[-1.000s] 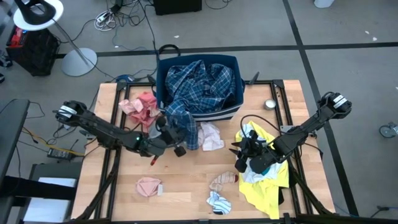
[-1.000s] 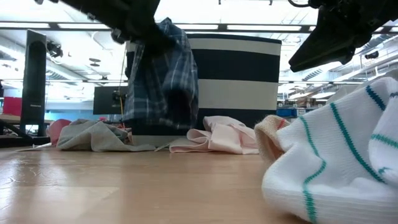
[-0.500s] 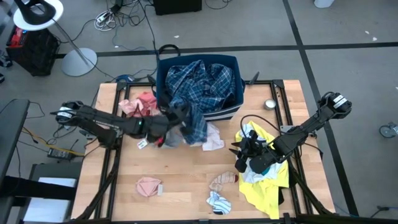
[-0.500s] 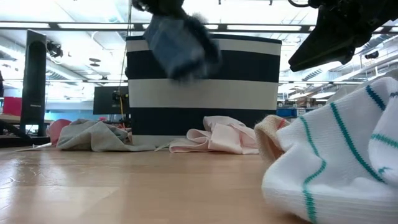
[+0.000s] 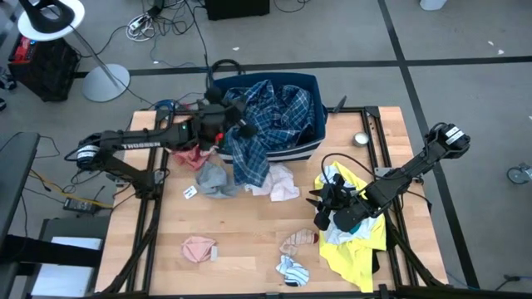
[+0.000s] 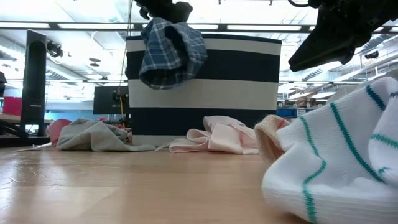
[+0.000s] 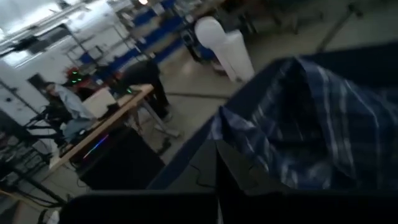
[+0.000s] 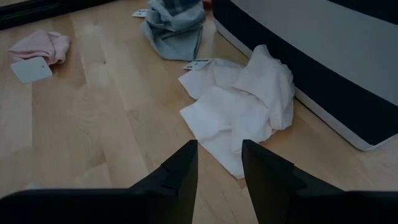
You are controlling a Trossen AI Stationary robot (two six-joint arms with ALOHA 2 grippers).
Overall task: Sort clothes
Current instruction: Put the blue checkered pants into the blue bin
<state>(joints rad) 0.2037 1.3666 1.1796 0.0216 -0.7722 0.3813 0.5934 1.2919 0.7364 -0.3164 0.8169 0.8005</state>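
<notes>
Left gripper [image 5: 235, 116] raised over the near-left rim of the navy bin [image 5: 312, 83], fingers clamped on a fold of the blue plaid shirt [image 5: 266, 116]; in the low view the gripper [image 6: 166, 9] hangs above the striped bin wall [image 6: 236, 81] with a bunch of plaid cloth [image 6: 171, 53] dangling from it, clear of the table. Rest of the plaid shirt fills the bin and spills over its near rim. Just beside that spill, toward the table's left edge, a grey garment [image 5: 214, 178] lies crumpled; a pale pink-white piece [image 5: 283, 181] lies against the bin's near wall. A pink-red piece [image 5: 193, 143] sits by the bin's left side, partly under the left arm. Right gripper [image 5: 322, 209] rests low near the table's right edge, above the yellow shirt [image 5: 357, 249]; the right wrist view shows its fingers [image 8: 180, 168] parted a little with nothing between them, pointed toward the pale piece [image 8: 239, 106] and grey garment [image 8: 174, 28]. Near the table's near edge: a small pink piece [image 5: 199, 247], a beige-pink piece [image 5: 298, 241], a white sock with teal stripes [image 5: 293, 269].
</notes>
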